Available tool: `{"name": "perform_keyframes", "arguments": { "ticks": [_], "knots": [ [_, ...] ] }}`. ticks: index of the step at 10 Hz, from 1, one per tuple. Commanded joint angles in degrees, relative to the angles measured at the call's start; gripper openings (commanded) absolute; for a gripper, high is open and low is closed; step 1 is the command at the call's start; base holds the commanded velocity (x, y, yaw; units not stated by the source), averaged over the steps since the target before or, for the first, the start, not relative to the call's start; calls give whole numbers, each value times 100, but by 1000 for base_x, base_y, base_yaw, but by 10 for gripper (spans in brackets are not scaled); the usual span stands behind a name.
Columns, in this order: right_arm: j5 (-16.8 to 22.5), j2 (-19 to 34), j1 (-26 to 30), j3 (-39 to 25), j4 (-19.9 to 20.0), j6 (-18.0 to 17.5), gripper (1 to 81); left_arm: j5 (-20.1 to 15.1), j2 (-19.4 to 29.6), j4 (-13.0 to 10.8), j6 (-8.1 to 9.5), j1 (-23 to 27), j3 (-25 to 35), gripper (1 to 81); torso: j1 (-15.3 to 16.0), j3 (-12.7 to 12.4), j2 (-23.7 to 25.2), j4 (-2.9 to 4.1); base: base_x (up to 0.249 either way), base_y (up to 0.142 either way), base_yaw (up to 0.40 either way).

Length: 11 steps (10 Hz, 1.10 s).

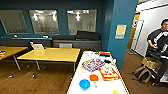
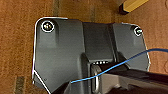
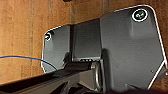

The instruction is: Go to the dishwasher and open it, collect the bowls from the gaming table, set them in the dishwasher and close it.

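The gaming table point(image 1: 75, 83), long and narrow with a white top and a yellowish edge, runs from the bottom middle of the head view away from me. On its near end sit a blue bowl point(image 1: 84, 84) and, just beyond it to the right, an orange-red paddle point(image 1: 94, 77). A small yellow-green cup point(image 1: 115, 92) stands at the near right edge of the table. The dishwasher is out of view. Both wrist views look down on brown wooden floor past the robot's own dark plate.
Flat colourful boxes point(image 1: 93, 64) point(image 1: 108, 73) and small items lie further along the white table. Yellow wooden-topped tables point(image 1: 51, 54) point(image 1: 10, 51) stand to the left on wooden floor. A blue pillar point(image 1: 122, 30) rises at right; a person point(image 1: 157, 42) stands beyond it by bags point(image 1: 146, 68).
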State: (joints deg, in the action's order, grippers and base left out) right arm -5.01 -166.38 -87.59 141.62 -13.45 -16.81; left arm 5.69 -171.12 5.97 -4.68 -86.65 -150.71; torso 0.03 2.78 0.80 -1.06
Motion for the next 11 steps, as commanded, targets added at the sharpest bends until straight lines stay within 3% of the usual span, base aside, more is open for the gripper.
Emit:
{"name": "perform_keyframes", "arguments": {
  "ticks": [1,2,4,7,9,11],
  "knots": [
    [-35,1526,263,-2069,97,-68,811,-130,1053,-17,-24,222,1676,811,0,0,0,0,0,0,0],
    [-251,2140,272,-2866,97,-180,811,-18,1469,-17,-16,214,2284,811,2,0,0,0,0,0,0],
    [-614,3112,351,-3998,88,-305,811,99,1826,-18,-15,214,2739,811,0,0,0,0,0,0,0],
    [-729,4292,596,-5328,96,-411,811,98,1783,-26,-24,214,2740,811,-2,525,0,0,0,0,0],
    [-729,4845,799,-5785,254,-437,811,90,1686,-43,-41,214,2714,811,-2,842,0,0,0,0,0],
    [-729,5411,1071,-6156,413,-543,811,90,1581,-52,-50,214,2626,811,0,890,-2,0,0,0,0]
  ]
}}
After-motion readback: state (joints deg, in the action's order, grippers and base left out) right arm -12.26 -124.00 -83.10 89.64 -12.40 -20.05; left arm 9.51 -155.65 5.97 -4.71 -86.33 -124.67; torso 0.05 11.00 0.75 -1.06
